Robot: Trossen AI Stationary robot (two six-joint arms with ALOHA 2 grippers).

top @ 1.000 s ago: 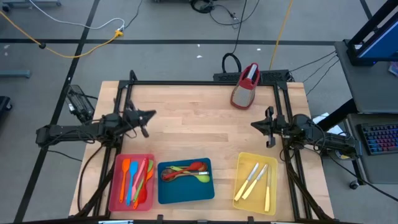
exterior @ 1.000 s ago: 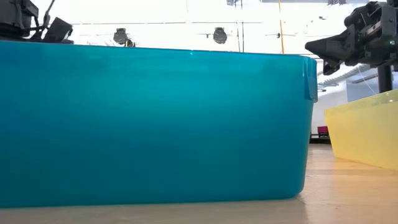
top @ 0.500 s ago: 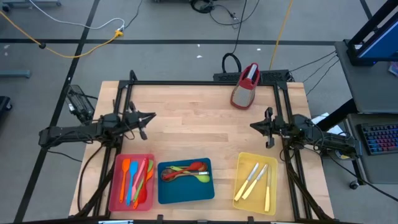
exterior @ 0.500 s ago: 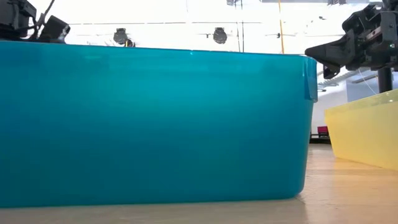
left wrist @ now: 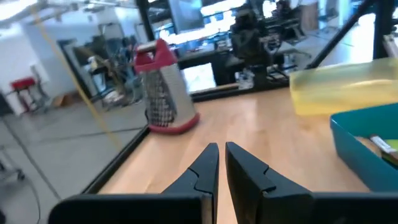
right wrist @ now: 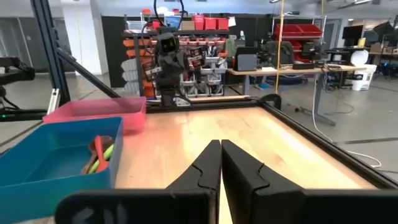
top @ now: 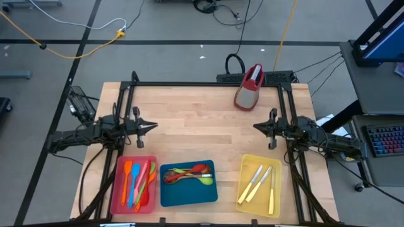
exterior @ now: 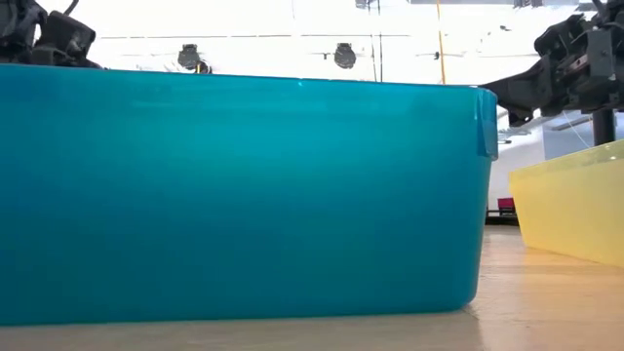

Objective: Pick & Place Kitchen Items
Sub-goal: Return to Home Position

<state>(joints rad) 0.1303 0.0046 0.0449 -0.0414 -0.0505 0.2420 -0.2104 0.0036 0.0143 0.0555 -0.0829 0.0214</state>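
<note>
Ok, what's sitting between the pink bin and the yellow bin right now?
The blue bin, holding red and green spoons, then a bare strip of table; the high view shows it.

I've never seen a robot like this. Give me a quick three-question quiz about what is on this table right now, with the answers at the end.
1. True or false: the cream knives lie in the yellow tray.
2. What stands alone on the bare wood of the table? A) a kettle B) a grater C) a mug
3. What do the left gripper and the right gripper hold?

Key: 1. True. 2. B. 3. Nothing; both are shut and empty, above the table.
</note>
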